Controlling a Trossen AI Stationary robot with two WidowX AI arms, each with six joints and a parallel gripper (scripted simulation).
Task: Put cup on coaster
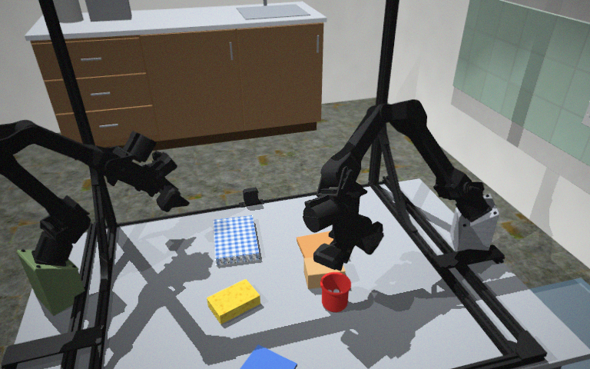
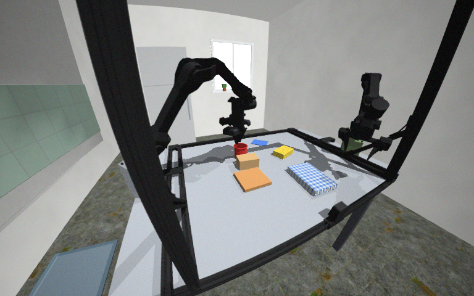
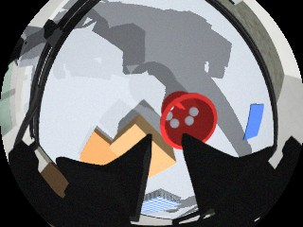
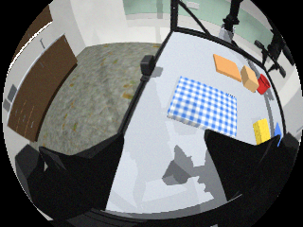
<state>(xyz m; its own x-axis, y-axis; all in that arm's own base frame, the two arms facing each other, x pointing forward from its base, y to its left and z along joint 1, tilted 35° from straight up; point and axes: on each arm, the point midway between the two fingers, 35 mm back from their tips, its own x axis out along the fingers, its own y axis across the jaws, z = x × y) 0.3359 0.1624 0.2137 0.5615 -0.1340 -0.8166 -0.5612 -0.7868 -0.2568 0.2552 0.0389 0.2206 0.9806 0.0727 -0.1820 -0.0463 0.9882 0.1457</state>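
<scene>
The red cup stands upright on the table with several pale marbles inside, right next to a tan box. It also shows in the left wrist view and in the exterior view. My left gripper hangs just above the cup's rim on the box side, pointing down. Its fingers stand a little apart with nothing between them. A thin blue square, coaster-like, lies at the table's front edge. My right gripper is open and empty, high above the far left edge.
A flat orange pad lies behind the tan box. A blue checked notebook lies mid-table and a yellow sponge lies left of the cup. Black frame posts and rails border the table.
</scene>
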